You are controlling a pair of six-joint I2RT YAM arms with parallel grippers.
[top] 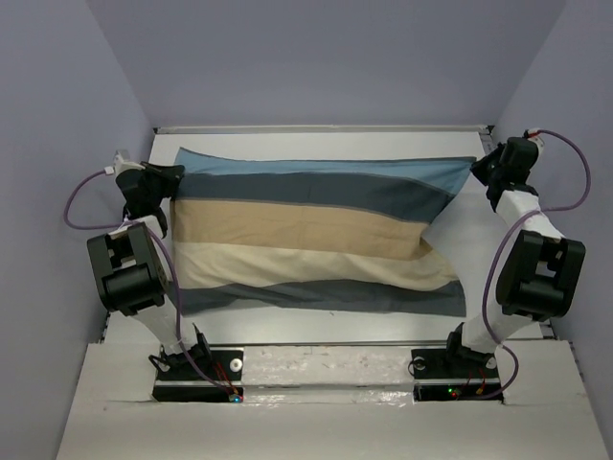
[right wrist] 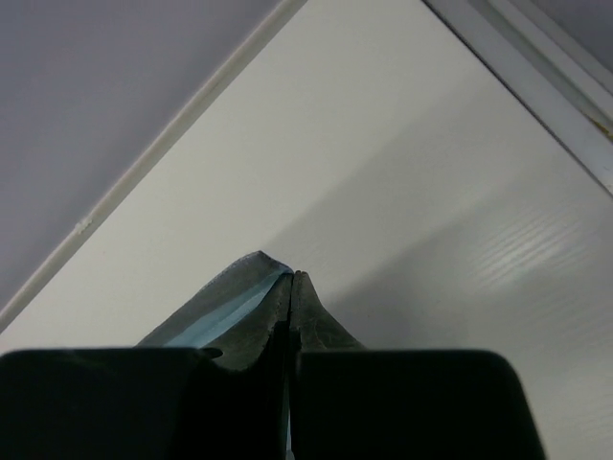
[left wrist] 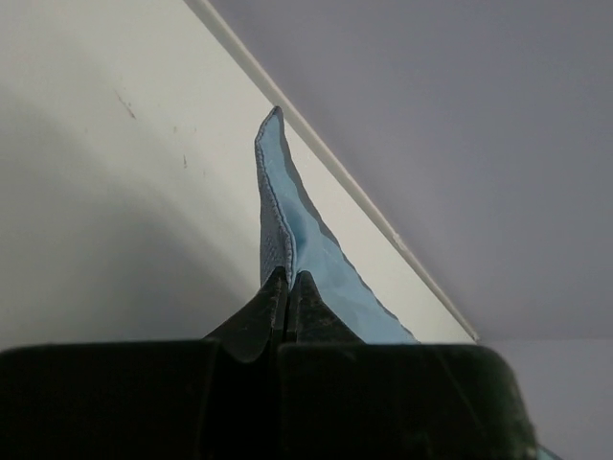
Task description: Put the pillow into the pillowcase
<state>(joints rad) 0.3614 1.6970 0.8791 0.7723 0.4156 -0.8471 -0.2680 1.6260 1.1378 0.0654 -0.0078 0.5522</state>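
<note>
The pillowcase is spread wide across the table with its banded face up: blue, dark blue, tan, cream, dark blue. It looks flat. My left gripper is shut on its far left corner, and a blue fold of the pillowcase rises from the closed tips of that gripper. My right gripper is shut on the far right corner, where a hem of the pillowcase lies beside the shut gripper. The pillow is hidden. I cannot tell a white patch at the pillowcase's right edge from the table.
The white table has a raised rail along its far edge and lilac walls on three sides. Both arm bases are bolted at the near edge, with purple cables looping beside each arm.
</note>
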